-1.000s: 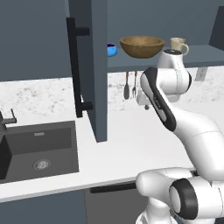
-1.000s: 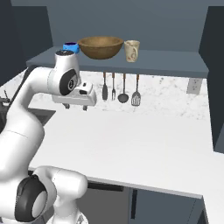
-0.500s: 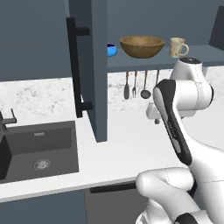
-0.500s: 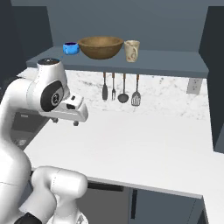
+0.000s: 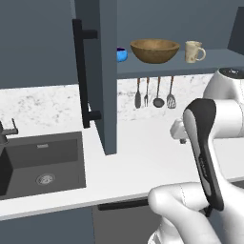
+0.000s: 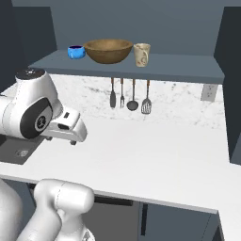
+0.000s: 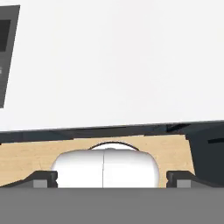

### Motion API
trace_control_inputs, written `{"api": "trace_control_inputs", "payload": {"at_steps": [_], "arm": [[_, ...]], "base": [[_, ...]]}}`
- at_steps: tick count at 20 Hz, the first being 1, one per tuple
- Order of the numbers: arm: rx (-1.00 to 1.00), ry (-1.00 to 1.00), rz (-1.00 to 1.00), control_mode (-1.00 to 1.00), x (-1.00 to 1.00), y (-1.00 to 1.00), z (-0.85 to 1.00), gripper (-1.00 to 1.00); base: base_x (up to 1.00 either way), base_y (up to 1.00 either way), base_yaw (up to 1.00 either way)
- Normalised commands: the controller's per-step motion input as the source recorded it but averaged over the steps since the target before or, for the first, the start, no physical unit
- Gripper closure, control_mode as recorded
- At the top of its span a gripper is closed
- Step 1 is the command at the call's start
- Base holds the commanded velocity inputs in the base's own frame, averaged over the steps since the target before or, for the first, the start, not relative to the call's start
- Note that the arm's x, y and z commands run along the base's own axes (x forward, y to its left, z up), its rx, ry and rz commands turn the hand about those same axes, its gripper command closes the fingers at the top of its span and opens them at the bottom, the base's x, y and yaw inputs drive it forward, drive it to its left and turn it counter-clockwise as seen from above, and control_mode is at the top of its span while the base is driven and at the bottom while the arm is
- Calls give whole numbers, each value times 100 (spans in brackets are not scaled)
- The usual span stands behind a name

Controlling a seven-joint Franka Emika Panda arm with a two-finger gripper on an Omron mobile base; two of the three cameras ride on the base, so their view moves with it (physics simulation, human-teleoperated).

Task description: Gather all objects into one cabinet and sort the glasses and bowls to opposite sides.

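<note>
Inside the open slate cabinet [image 5: 102,71] the shelf [image 6: 179,66] carries three things in a row. The small blue bowl [image 5: 121,54] [image 6: 75,52] is at the left end. The wide wooden bowl [image 5: 155,50] [image 6: 108,50] stands in the middle. A beige handled mug [image 5: 193,51] [image 6: 141,54] is just right of it. My gripper [image 6: 70,140] [image 5: 181,138] hangs low over the white counter, well below and in front of the shelf. In the hand view my gripper [image 7: 111,179] is open, its fingertips [image 7: 43,178] far apart with nothing between them.
The cabinet door with its long black bar handle [image 5: 83,76] juts out over the counter [image 6: 155,155]. A dark sink [image 5: 43,162] and faucet [image 5: 7,131] lie to the left. Several utensils [image 6: 129,94] hang under the shelf, and an outlet [image 6: 207,92] is on the back wall.
The arm has drawn back from the shelf and dropped, bringing the hand down toward the counter. The jaws opened a little wider early on. The shelf's things stayed put.
</note>
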Motion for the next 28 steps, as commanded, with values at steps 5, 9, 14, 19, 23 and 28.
{"api": "trace_control_inputs", "payload": {"at_steps": [5,9,14,19,23,28], "arm": [[0,0,0,-100,-23,-1,57,-100],[0,0,0,-100,-21,0,54,-100],[0,0,0,-100,-36,0,40,-100],[0,0,0,-100,-46,-6,4,-100],[0,0,0,-100,-16,-1,0,-100],[0,0,0,100,-1,0,0,-100]], "base": [[0,0,0],[0,0,0],[0,0,0],[0,0,0],[0,0,0],[-22,0,0]]}}
